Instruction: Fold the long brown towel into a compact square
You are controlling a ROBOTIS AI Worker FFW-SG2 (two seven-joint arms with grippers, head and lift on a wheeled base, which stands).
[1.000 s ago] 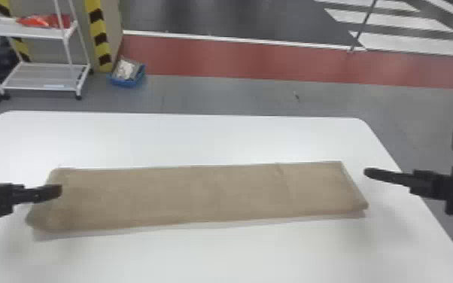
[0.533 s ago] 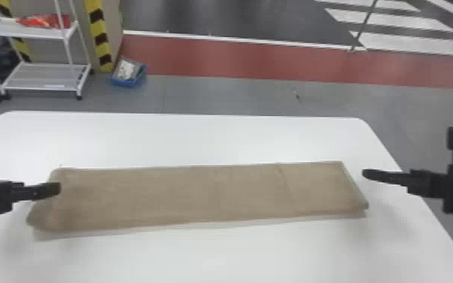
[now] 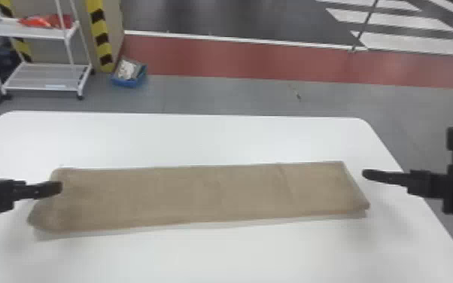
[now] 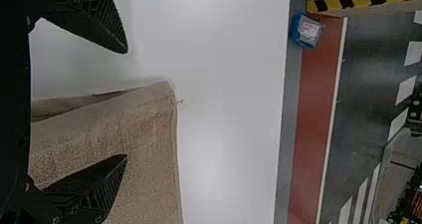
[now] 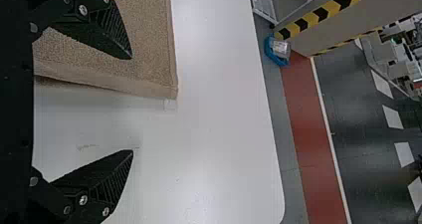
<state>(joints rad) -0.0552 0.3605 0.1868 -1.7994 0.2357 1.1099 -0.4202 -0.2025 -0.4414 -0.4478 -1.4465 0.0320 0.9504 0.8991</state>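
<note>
In the head view, can see the towel [image 3: 199, 195] lying on the table [image 3: 214, 139] between the left gripper [image 3: 59, 187] and the right gripper [image 3: 365, 174], with one end partly hidden behind the left gripper. Cannot judge there the spacing of fingers. In the wrist views, can find both grippers spread, grasping nothing. Beyond the left gripper, can also notice a small thread [image 4: 180, 101]; beyond the right, a faint square mark [image 5: 169, 104], hard to identify.

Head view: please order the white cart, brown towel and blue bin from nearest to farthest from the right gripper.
1. Brown towel, just left of the right gripper.
2. Blue bin, on the floor beyond.
3. White cart, farther left.
</note>
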